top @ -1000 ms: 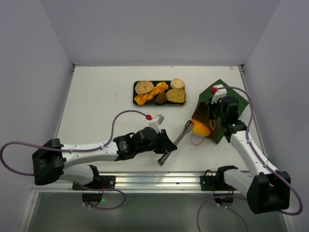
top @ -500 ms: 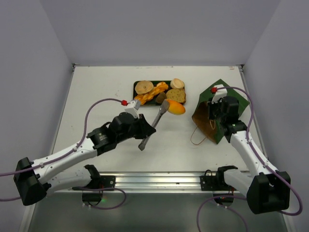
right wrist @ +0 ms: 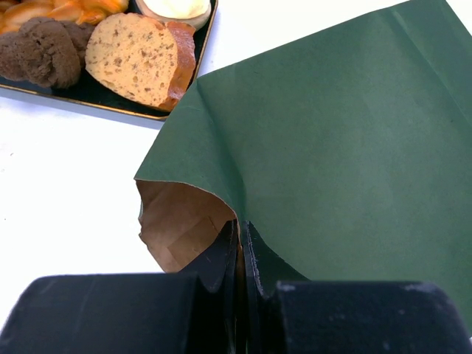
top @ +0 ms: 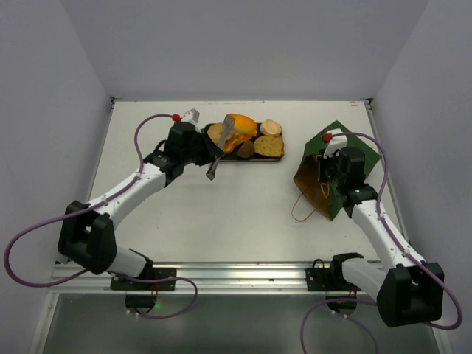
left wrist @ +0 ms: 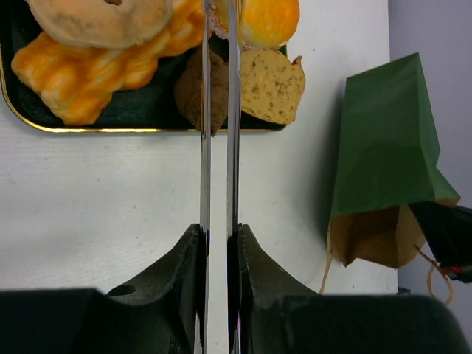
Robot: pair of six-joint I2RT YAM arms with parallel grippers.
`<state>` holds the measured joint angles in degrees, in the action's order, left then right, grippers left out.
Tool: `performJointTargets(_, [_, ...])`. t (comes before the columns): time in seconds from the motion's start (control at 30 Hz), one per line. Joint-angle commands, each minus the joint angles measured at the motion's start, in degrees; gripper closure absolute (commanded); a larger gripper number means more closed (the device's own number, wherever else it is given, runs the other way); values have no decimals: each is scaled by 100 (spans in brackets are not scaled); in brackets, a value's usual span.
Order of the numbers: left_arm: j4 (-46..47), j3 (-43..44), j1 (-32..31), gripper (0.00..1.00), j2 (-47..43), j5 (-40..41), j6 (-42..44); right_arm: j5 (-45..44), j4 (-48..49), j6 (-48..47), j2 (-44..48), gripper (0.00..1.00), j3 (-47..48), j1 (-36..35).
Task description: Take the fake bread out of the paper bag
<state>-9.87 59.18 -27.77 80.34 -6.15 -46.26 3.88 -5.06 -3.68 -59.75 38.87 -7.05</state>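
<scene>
- The golden roll [top: 241, 123] is pinched at the far tips of the metal tongs [left wrist: 219, 147]. It is out of the paper bag [right wrist: 354, 133] and over the tray [left wrist: 140, 118].
- The pictures do not show if the roll rests on the tray or hangs a little above it.
- The left gripper [left wrist: 219, 236] is squeezed narrow on the near end of the tongs. That squeeze keeps the tong arms close together on the roll.
- Other bread lies on the tray in front of this gripper. The braided loaf [left wrist: 96, 66] and a round bun [left wrist: 96, 18] are ahead and to its left. The dark piece [left wrist: 188, 92] is under the tong arms, and the toast slice [left wrist: 273, 85] is just to their right.
- The bag lies on its side on the table [top: 184, 214], well off to the right of the left gripper.
- The right gripper [right wrist: 240, 243] is pinched tight on the edge of the bag's mouth. The brown inside opens just to its left, and no bread shows in the part that can be seen.
- A twine handle [top: 299, 214] hangs out of the mouth onto the table.
- The step looks like putting the roll down with the other bread.
- Next, the left gripper likely needs to lower the roll into a free spot and loosen its squeeze so the tongs let go.
- After that, it seems wise to check the bag for more bread.
</scene>
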Motion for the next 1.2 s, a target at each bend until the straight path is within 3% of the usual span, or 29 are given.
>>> performJointTargets(0.0, [539, 576, 131, 100, 368, -281, 100, -36, 269, -27, 130, 97, 50, 28])
performJointTargets(0.67, [328, 1289, 131, 100, 1449, -510, 284, -28, 242, -71, 147, 97, 50, 28])
performJointTargets(1.17, [117, 1342, 131, 98, 1617, -466, 451, -10, 251, -89, 147, 97, 41, 28])
